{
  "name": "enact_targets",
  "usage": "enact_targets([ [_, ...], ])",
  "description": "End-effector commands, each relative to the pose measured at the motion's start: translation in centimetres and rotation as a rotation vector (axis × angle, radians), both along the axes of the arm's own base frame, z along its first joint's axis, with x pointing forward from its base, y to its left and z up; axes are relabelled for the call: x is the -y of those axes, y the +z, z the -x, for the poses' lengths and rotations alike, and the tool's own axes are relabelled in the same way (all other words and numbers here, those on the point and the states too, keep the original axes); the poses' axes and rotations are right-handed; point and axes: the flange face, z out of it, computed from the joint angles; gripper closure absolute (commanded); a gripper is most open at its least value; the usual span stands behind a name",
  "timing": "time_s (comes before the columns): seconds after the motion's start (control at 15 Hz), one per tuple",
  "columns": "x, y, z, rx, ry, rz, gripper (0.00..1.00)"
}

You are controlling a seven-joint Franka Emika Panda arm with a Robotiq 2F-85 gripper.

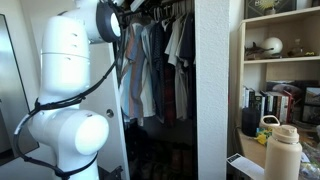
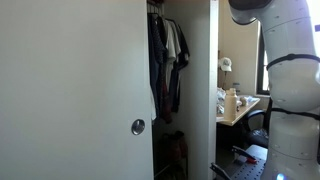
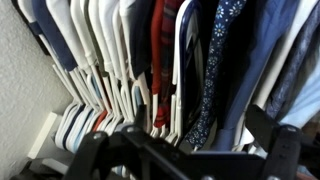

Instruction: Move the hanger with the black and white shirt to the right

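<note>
With my fingers [image 3: 282, 145] spread apart and holding nothing, the black and white shirt [image 3: 213, 70] hangs at one o'clock in the wrist view, packed so tightly beside white hangers [image 3: 110, 60] that I might hook a neighbour instead.

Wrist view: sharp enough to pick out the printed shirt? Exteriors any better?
Wrist view: soft overall, yet the navy white-printed shirt is readable; jaws a dark blur at the bottom. Both exterior views: hanging clothes deep in shadow, print unreadable.
</note>
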Motion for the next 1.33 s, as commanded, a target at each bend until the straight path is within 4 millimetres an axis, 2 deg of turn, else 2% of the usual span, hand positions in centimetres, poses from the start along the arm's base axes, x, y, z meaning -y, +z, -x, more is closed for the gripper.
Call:
enact_targets([
  [0.0,0.9,-0.1,-0.4,-0.007,-0.033,0.032,0.00],
  [0.67,0.5,-3.1,-2.7,-0.083,-0.055,0.053,0.00],
  [1.0,-1.1,-4.2,-3.6,-0.101,-0.032,0.062,0.00],
  [1.27,-3.1,-4.3,-3.6,-0.087,-0.016,0.092,0.00],
])
